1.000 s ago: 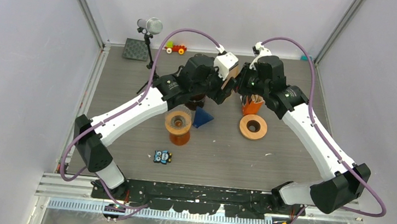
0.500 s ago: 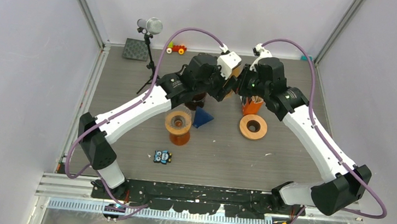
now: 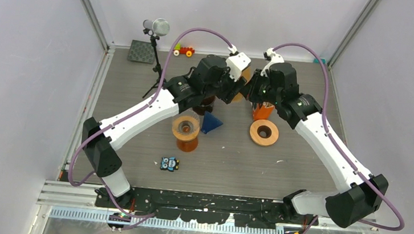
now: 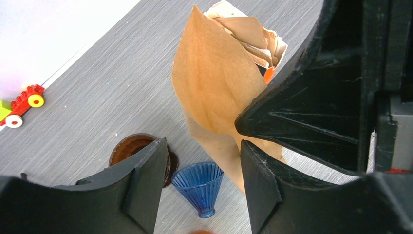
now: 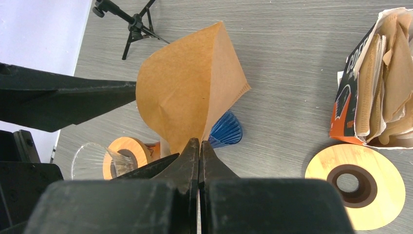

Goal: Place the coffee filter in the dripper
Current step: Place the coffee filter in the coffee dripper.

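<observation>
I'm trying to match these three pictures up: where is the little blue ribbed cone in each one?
Top camera: blue cone, mid-table, just right of the orange stand.
Left wrist: blue cone, bottom centre, below the paper filter.
Right wrist: blue cone, centre, just right of the paper filter's lower tip.
Shared landmark: the box of filters, visible in all three.

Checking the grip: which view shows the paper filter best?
Right wrist: nearly the whole filter shows, pinched at its lower edge by shut fingers. Left wrist shows it partly blocked; the top view mostly hides it.
</observation>
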Available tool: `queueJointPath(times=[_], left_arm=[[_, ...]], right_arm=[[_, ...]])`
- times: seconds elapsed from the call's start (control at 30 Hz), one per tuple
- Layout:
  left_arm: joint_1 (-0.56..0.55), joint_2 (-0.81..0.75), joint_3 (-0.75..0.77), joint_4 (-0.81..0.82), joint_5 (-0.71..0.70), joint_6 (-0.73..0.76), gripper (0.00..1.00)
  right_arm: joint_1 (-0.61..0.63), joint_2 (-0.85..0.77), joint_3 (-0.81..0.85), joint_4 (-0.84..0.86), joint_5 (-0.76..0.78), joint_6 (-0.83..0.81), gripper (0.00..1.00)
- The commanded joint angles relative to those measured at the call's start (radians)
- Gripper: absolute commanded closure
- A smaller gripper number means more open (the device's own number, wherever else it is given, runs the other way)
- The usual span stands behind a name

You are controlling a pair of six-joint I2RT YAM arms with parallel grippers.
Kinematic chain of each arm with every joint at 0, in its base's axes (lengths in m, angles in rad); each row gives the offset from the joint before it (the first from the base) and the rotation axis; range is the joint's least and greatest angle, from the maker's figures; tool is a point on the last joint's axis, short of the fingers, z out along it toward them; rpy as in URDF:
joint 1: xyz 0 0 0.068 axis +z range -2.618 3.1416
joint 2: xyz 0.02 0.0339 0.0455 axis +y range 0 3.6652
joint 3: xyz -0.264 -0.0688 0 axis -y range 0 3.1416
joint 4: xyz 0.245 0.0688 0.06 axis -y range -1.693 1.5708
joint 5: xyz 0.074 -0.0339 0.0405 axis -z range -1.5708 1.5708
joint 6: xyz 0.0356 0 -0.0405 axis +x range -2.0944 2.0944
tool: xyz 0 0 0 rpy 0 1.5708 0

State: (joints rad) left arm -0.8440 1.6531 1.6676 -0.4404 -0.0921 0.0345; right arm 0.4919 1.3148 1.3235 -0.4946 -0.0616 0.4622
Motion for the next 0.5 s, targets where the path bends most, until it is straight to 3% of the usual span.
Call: queueJointPath(times=[0.0,0.47], left_arm=[[-0.001,-0.016,0.034,0.014,-0.033,0.003,0.4],[0.003,0.002,0.046,0.004,-0.034,-0.016,0.33]], right_arm=[[0.004,-0.043,-0.02,0.065,0.01,-0.036,0.99],[0.01,-0.06,-0.057,0.095,0.007,-0.08,0.99]])
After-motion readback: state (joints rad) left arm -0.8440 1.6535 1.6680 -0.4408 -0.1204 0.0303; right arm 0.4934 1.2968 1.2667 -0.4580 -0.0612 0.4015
